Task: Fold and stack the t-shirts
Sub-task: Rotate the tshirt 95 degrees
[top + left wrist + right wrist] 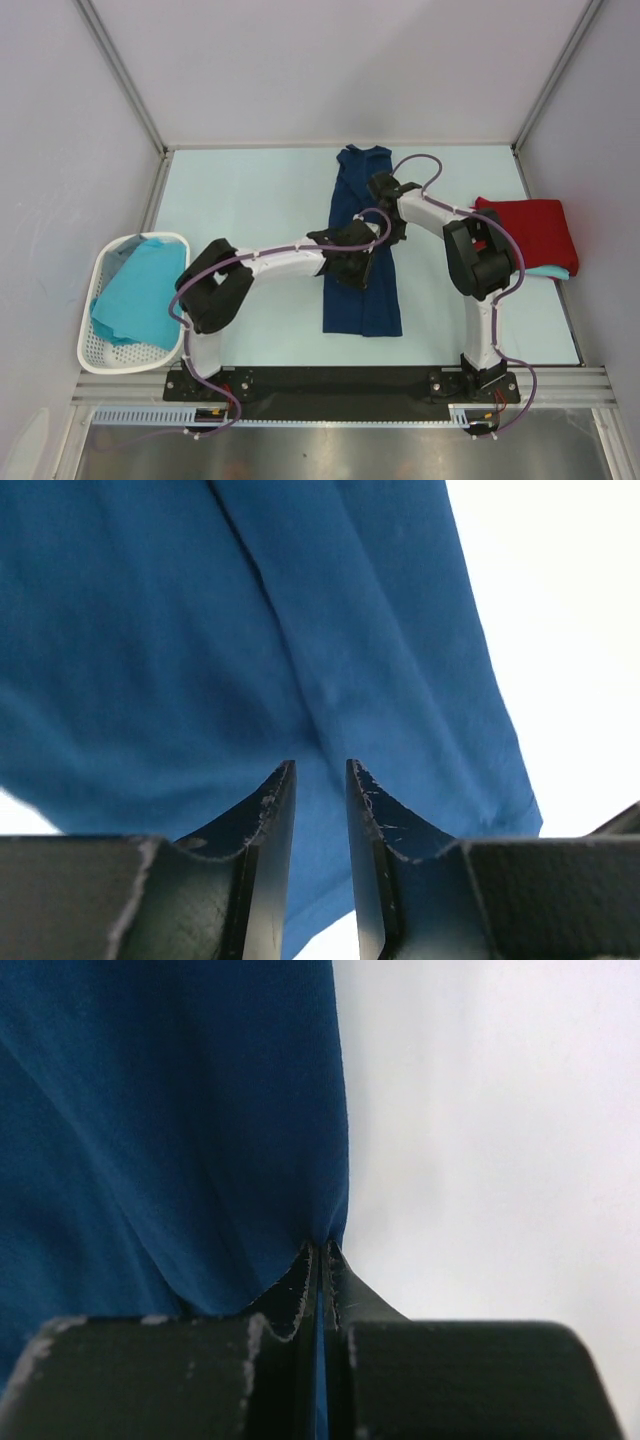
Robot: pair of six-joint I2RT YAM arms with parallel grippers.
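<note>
The white perforated basket [95, 352] sits nearest the arm bases, at the left edge. It holds the turquoise t-shirts [135, 295] that are not yet folded. The navy t-shirt [362, 300] lies in the middle of the table [250, 200], folded lengthwise into a narrow strip running from near to far. Its near hem lies flat, with no gripper on it.

The left gripper [320, 780] hangs over the middle of the strip. Its jaws are partly spread, cloth shows through the gap, and nothing is visibly pinched. I cannot tell whether the tips touch the fabric. Farther on, at the strip's right edge toward the collar end, the right gripper [320, 1260] has its jaws pressed together on a thin fold of navy cloth. Well apart on the right, the red t-shirt [530, 230] sits folded on a turquoise one [548, 271].

The step in hand looks like the crosswise fold, bringing the far end over the near half. Only one edge is gripped, so lifting it alone would likely skew the strip. The left gripper should either press down across the intended crease or take the matching left edge. The far end should rise only enough to clear the cloth beneath, then travel straight along the strip. The pinch is shallow, so a slow pull is safer. The edges should be lined up before the cloth is released.
</note>
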